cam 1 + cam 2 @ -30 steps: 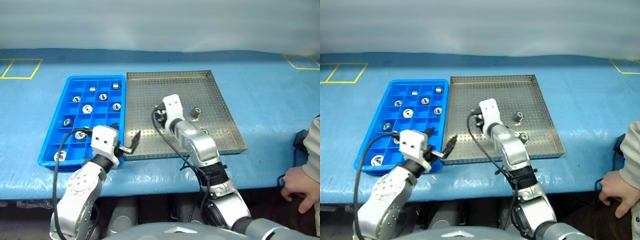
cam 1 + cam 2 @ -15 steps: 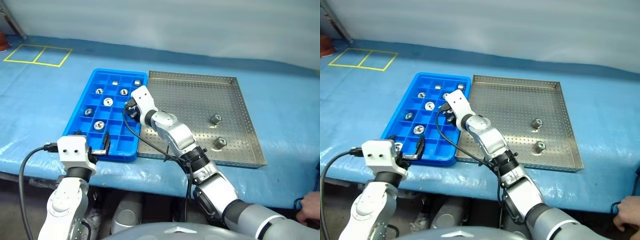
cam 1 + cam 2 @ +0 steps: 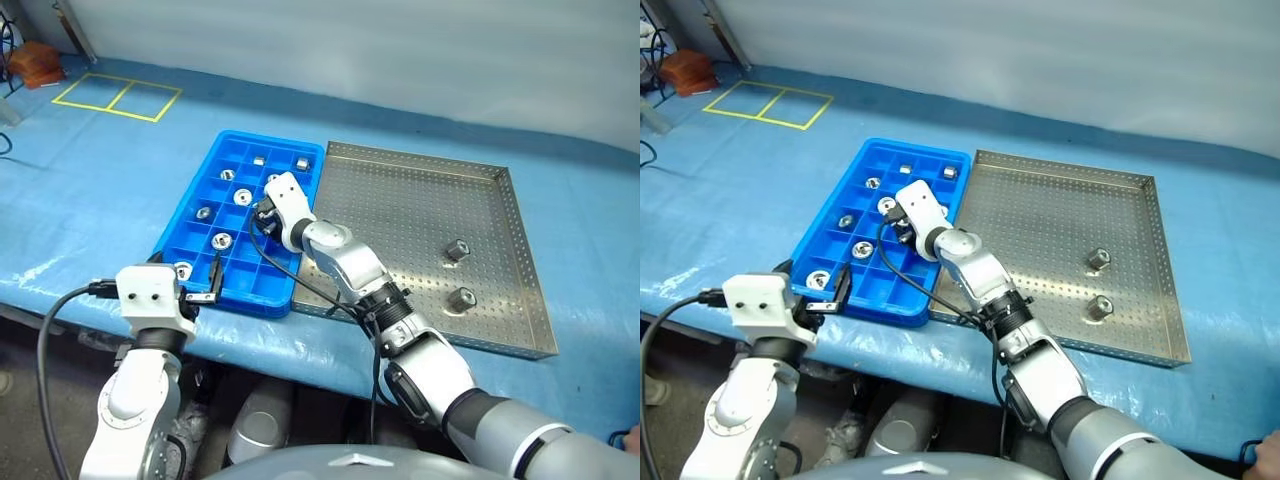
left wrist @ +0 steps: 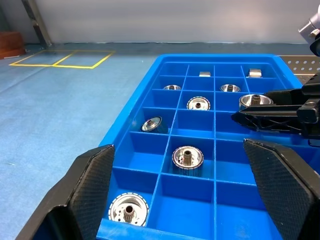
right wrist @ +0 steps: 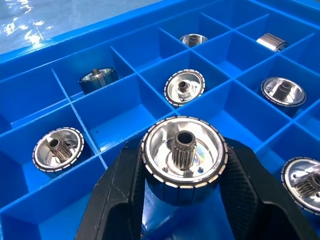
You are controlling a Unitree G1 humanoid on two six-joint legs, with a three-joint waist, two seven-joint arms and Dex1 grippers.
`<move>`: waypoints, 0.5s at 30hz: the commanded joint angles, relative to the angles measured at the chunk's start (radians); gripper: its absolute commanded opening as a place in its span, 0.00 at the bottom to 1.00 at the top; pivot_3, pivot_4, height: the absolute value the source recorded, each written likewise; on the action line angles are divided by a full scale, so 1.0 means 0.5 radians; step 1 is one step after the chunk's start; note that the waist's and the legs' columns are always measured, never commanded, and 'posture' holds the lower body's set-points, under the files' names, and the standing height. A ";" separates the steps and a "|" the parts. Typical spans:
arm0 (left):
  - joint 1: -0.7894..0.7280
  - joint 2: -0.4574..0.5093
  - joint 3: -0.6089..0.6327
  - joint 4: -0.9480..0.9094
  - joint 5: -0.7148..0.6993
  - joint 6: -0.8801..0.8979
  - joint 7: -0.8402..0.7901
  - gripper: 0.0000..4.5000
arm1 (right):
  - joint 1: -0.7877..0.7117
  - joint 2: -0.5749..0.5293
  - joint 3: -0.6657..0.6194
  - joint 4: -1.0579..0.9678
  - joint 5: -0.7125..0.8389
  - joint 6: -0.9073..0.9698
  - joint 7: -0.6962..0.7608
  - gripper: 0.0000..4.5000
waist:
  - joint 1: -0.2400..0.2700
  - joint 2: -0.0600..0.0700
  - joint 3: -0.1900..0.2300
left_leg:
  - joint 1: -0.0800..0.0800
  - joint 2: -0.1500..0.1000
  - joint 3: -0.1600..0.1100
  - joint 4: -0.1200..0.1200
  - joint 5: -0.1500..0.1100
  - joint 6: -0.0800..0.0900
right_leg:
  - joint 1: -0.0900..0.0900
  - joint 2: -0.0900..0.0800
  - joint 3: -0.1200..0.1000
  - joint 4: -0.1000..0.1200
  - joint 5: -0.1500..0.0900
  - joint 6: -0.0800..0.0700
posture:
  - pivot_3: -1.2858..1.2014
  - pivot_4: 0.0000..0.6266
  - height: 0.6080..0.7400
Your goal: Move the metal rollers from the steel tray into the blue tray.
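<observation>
The right gripper has crossed from the middle of the steel tray to the blue tray, and now hangs over that tray's right-hand columns, in the centre-left of the head views. Its jaws are clenched on one roller, held above the compartments with its toothed hub showing (the transfer looks to be in its carrying-to-drop stage, with release still to come). Two metal rollers remain on the steel tray, right of centre; several already sit singly in the blue compartments.

The right arm stretches long across the frame from lower right, its wrist tipped slightly down toward the blue grid. The left gripper, at lower left by the blue tray's near edge, has drawn a little outward; its jaws stand wide and hold nothing, pointing level across the compartments.
</observation>
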 commanded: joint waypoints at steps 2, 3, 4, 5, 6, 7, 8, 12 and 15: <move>-0.013 0.013 -0.008 -0.014 0.004 -0.006 -0.017 1.00 | -0.031 0.118 -0.025 0.042 0.005 -0.050 -0.002 0.68 | 0.004 0.001 0.000 | 0.000 0.000 0.000 0.000 0.000 0.000 | 0.001 0.000 -0.001 0.000 -0.001 -0.001 | 0.71 0.24 1.00; -0.014 0.016 -0.007 -0.013 0.001 -0.003 -0.023 1.00 | -0.027 0.115 -0.030 0.038 0.007 -0.050 -0.007 0.74 | 0.003 0.001 -0.001 | 0.001 0.000 0.000 0.000 0.000 0.000 | 0.001 0.000 -0.002 0.000 -0.001 -0.002 | 0.71 0.24 1.00; -0.018 0.020 -0.006 -0.010 -0.002 0.001 -0.029 1.00 | -0.022 0.107 -0.036 0.020 0.010 -0.045 -0.013 0.82 | 0.001 0.001 -0.001 | 0.001 0.000 -0.001 0.000 0.000 0.000 | 0.001 0.000 -0.002 0.000 -0.002 -0.002 | 0.71 0.24 1.00; -0.026 0.025 -0.005 -0.005 -0.009 0.005 -0.039 1.00 | -0.014 0.093 -0.045 -0.017 0.007 -0.041 -0.027 0.89 | 0.000 0.001 -0.001 | 0.001 0.000 -0.001 0.000 0.000 0.000 | 0.001 0.000 -0.002 0.000 -0.002 -0.003 | 0.70 0.24 1.00; -0.037 0.032 -0.005 0.004 -0.019 0.005 -0.056 1.00 | -0.002 0.078 -0.060 -0.068 0.011 -0.028 -0.043 0.98 | 0.000 0.001 -0.001 | 0.000 0.000 -0.001 0.000 0.000 0.000 | 0.001 0.000 -0.002 0.000 -0.002 -0.003 | 0.70 0.24 1.00; -0.055 0.044 -0.010 0.017 -0.036 0.007 -0.083 1.00 | 0.017 0.056 -0.084 -0.142 0.019 -0.010 -0.059 0.99 | 0.000 0.001 -0.001 | 0.000 0.000 -0.001 0.000 0.000 0.000 | 0.001 0.000 -0.003 0.000 -0.002 -0.004 | 0.69 0.24 1.00; -0.071 0.057 -0.015 0.028 -0.052 0.011 -0.111 1.00 | 0.035 0.037 -0.105 -0.209 0.027 0.008 -0.074 0.99 | 0.000 0.001 -0.001 | 0.000 0.000 -0.001 0.001 0.000 -0.001 | 0.001 0.000 -0.004 0.000 -0.002 -0.004 | 0.68 0.24 1.00; -0.172 0.163 -0.104 0.096 -0.091 0.018 -0.255 1.00 | 0.169 -0.092 -0.240 -0.575 0.019 0.163 -0.180 0.99 | -0.025 0.002 0.000 | -0.004 0.000 -0.002 0.001 0.000 -0.001 | 0.001 -0.001 -0.009 -0.001 -0.003 -0.005 | 0.65 0.24 1.00; -0.262 0.203 -0.174 0.174 -0.127 0.035 -0.328 1.00 | 0.307 -0.206 -0.355 -0.838 -0.032 0.313 -0.307 0.99 | -0.065 0.004 -0.002 | -0.004 -0.001 -0.002 0.002 0.000 -0.001 | 0.003 -0.002 -0.012 -0.002 -0.004 -0.006 | 0.62 0.24 1.00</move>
